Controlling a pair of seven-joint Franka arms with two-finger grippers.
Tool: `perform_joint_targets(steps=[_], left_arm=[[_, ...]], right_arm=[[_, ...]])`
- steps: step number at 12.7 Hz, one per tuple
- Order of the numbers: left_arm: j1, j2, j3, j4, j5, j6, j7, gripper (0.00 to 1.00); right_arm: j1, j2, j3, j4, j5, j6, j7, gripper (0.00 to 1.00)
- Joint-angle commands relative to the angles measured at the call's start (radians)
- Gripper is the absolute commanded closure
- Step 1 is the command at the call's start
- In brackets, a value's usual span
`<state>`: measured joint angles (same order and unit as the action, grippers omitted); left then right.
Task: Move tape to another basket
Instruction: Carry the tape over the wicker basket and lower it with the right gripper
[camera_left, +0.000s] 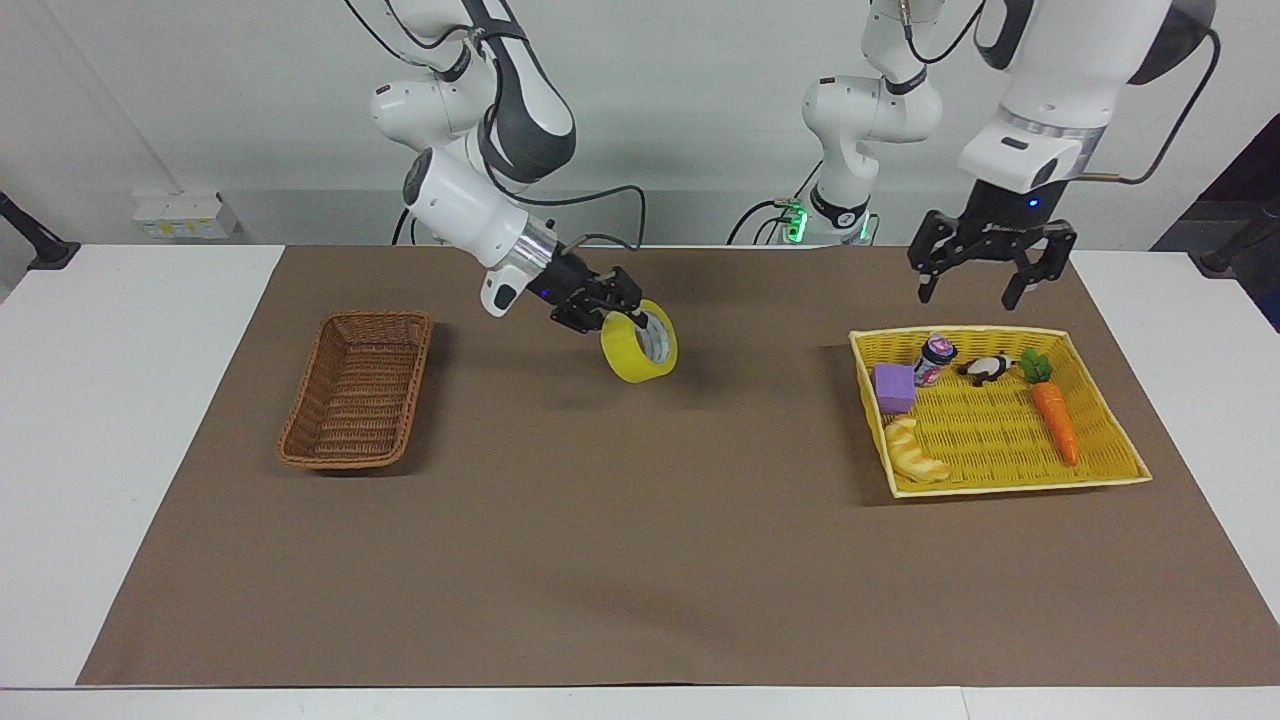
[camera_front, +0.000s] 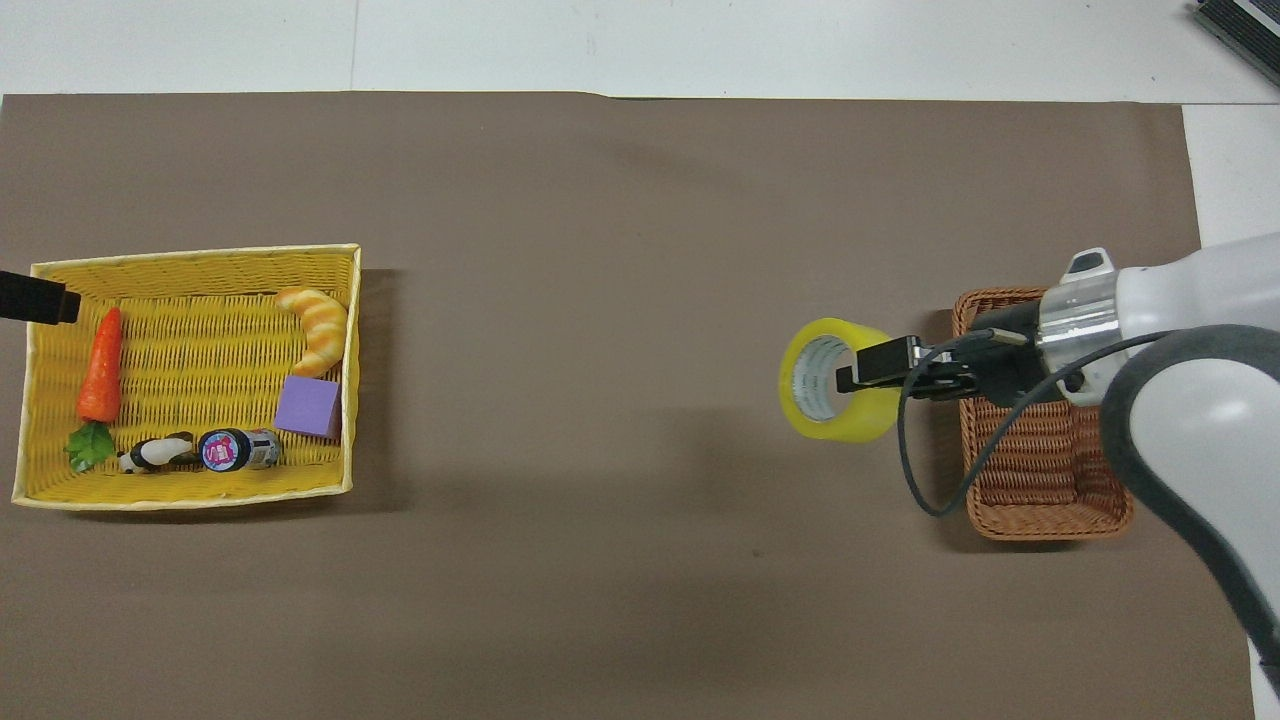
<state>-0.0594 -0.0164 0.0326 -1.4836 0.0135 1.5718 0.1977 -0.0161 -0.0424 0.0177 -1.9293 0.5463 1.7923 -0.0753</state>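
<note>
Overhead view showing the translucent yellow tape roll (camera_front: 833, 394) hanging over brown matting beside the woven wicker basket (camera_front: 1040, 470), right gripper (camera_front: 862, 365) pinching its wall; facing view showing left gripper (camera_left: 987, 268) spread empty above the yellow mesh tray (camera_left: 1000, 485).

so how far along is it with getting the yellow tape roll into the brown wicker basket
Done: the translucent yellow tape roll is out of the yellow plastic mesh tray and gripped by the right gripper, shut on its wall.

In hand: it hangs above the brown mat, short of the narrow brown wicker basket.

Left: carry it over the basket and release. The left gripper waits open above the tray's half farther from the robots.
</note>
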Motion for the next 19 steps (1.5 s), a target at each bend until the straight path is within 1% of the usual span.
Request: perform_joint_targets(steps=[1, 2, 4, 6, 8, 9, 10, 14, 16, 17, 19], left_arm=[[0.03, 0.021, -0.002, 0.051, -0.032, -0.045, 0.008, 0.0], [0.039, 0.033, -0.002, 0.089, -0.047, -0.073, 0.006, 0.0], [0.04, 0.07, 0.001, 0.161, -0.047, -0.128, 0.006, 0.0], [0.041, 0.066, 0.003, 0.158, -0.041, -0.128, 0.006, 0.0], [0.05, 0.055, -0.002, 0.151, -0.037, -0.111, 0.005, 0.0], [0.049, 0.047, -0.003, 0.14, -0.036, -0.117, 0.005, 0.0], [0.049, 0.036, -0.005, 0.123, -0.035, -0.121, 0.005, 0.0], [0.046, 0.03, -0.007, 0.118, -0.036, -0.125, 0.005, 0.0], [0.047, 0.03, -0.007, 0.118, -0.036, -0.125, 0.005, 0.0], [0.047, 0.03, -0.007, 0.118, -0.036, -0.125, 0.005, 0.0], [0.047, 0.03, -0.007, 0.118, -0.036, -0.125, 0.005, 0.0]], right_arm=[[-0.059, -0.002, 0.013, 0.065, -0.129, -0.051, -0.008, 1.0], [-0.074, -0.002, 0.011, 0.07, -0.178, -0.071, -0.014, 1.0], [-0.109, -0.005, 0.01, 0.07, -0.288, -0.073, -0.102, 1.0], [-0.14, -0.005, 0.01, 0.07, -0.369, -0.062, -0.149, 1.0], [-0.136, -0.013, 0.016, 0.053, -0.51, -0.053, -0.138, 1.0], [-0.134, -0.016, 0.016, 0.047, -0.543, -0.053, -0.135, 1.0], [-0.139, -0.014, 0.016, 0.033, -0.548, -0.045, -0.135, 1.0], [-0.203, -0.014, 0.013, -0.126, -0.549, 0.091, -0.146, 1.0], [-0.205, -0.01, 0.013, -0.184, -0.551, 0.151, -0.133, 1.0], [-0.191, -0.005, 0.013, -0.192, -0.551, 0.182, -0.121, 1.0], [-0.189, 0.022, 0.014, -0.197, -0.552, 0.199, -0.113, 1.0]])
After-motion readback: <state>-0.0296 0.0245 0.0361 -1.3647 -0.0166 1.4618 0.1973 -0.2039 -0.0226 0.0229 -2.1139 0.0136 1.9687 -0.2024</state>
